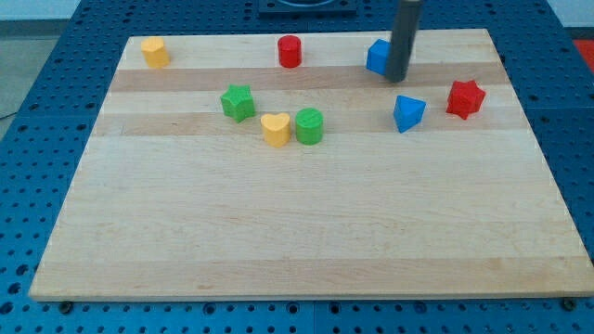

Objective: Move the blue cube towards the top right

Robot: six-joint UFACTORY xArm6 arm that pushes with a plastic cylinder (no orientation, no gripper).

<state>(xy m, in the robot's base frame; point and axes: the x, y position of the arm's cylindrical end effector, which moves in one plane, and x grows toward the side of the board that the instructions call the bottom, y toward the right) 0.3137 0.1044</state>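
The blue cube [377, 56] sits near the board's top edge, right of centre. My dark rod comes down from the view's top, and my tip [396, 78] rests on the board touching the cube's right side, partly hiding it. A second blue block, a wedge-like shape [407, 112], lies just below and to the right of my tip, apart from it.
A red star block [465, 98] lies right of the blue wedge. A red cylinder [290, 51] and a yellow block [155, 52] sit along the top. A green star [238, 102], yellow heart [275, 130] and green cylinder [309, 125] cluster at centre left. The wooden board [297, 232] is edged by blue pegboard.
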